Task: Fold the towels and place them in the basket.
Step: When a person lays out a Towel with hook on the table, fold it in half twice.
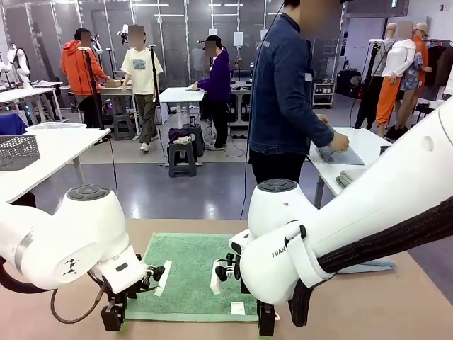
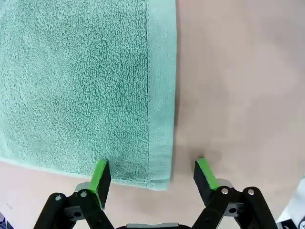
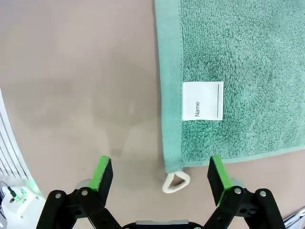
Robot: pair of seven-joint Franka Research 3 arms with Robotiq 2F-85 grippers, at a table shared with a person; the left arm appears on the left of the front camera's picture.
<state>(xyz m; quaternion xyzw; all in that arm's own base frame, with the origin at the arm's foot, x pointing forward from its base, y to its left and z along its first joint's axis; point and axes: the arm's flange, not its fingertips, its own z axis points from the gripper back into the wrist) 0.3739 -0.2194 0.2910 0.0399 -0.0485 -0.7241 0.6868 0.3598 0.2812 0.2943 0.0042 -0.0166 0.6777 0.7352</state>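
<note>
A green towel (image 1: 191, 273) lies flat on the tan table, between both arms. My left gripper (image 1: 113, 320) hangs open over the towel's near left corner. In the left wrist view that corner (image 2: 159, 179) lies between the green pads (image 2: 101, 175), close to one of them. My right gripper (image 1: 265, 324) is open above the near right corner. There the towel (image 3: 238, 71) shows a white name tag (image 3: 202, 101) and a small white loop (image 3: 175, 182) between the open fingers (image 3: 217, 174). A light blue towel edge (image 1: 368, 266) shows behind my right arm. A grey lattice basket (image 1: 18, 150) stands on a white side table at far left.
A person in a dark blue jacket (image 1: 283, 92) stands across the table, turned toward a white table on the right, hands on a grey-blue cloth (image 1: 341, 154). Bare tan tabletop (image 2: 238, 95) lies beside the towel on both sides.
</note>
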